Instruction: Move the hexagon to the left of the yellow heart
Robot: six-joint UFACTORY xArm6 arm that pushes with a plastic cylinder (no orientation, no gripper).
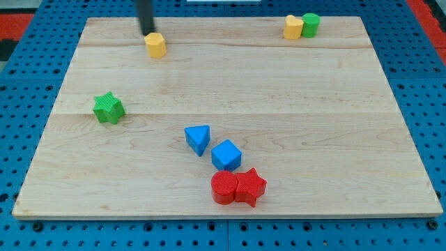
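A yellow hexagon (155, 44) lies near the top left of the wooden board (293, 97). A yellow heart (293, 27) lies at the top right, touching a green cylinder (311, 25) on its right. My tip (148, 33) is at the hexagon's upper left edge, touching it or very nearly so. The rod rises straight out of the view's top.
A green star (109, 108) lies at the left middle. A blue triangle (198, 139) and a blue cube (226, 155) lie below the centre. Below them, a red cylinder (224, 187) touches a red star (250, 187). Blue pegboard surrounds the board.
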